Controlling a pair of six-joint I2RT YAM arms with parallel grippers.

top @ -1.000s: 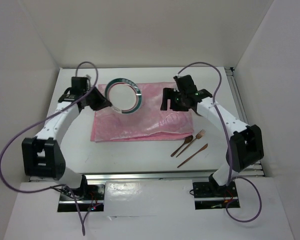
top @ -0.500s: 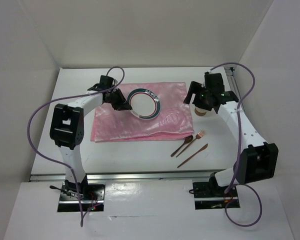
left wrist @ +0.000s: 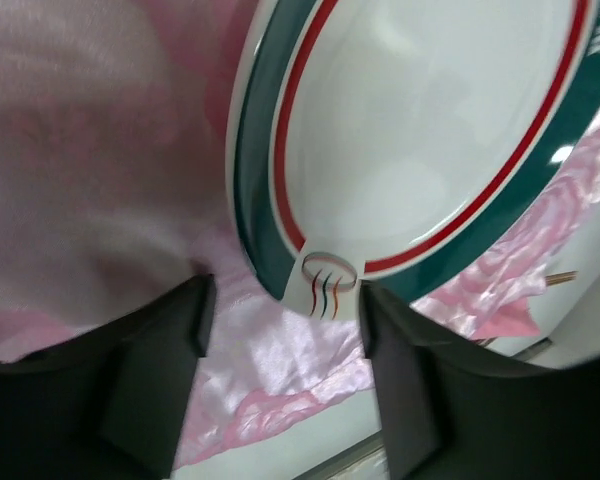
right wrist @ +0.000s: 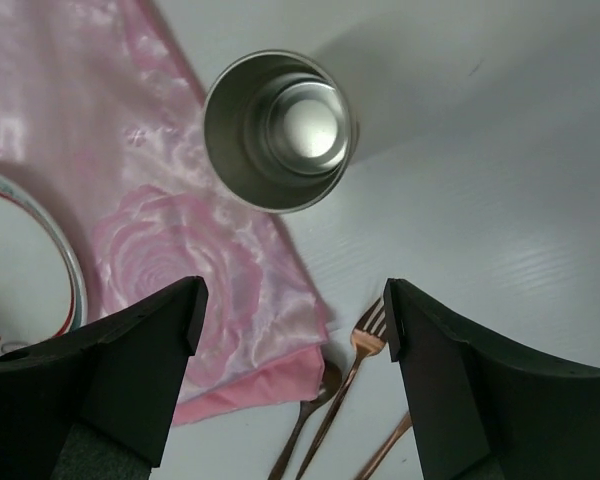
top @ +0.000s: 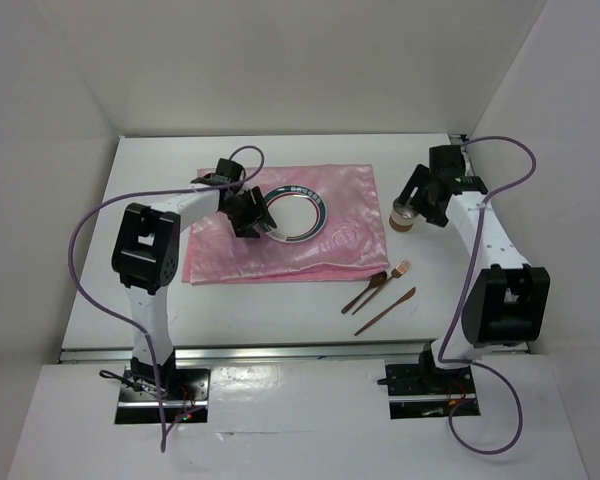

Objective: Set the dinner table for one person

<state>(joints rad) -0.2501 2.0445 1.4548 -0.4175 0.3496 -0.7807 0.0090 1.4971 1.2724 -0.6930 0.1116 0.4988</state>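
Plainly, the dinner table (top: 280,322) lies beneath the open left hand (top: 253,216) and open right hand (top: 410,206).

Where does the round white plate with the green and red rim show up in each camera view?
Top external: the round white plate with green and red rim sits mid-picture on the shiny pink cloth.
Left wrist: it fills the upper right, close up.
Right wrist: only a slice at the left edge.
Shared landmark: the pink cloth, under the plate in every view.
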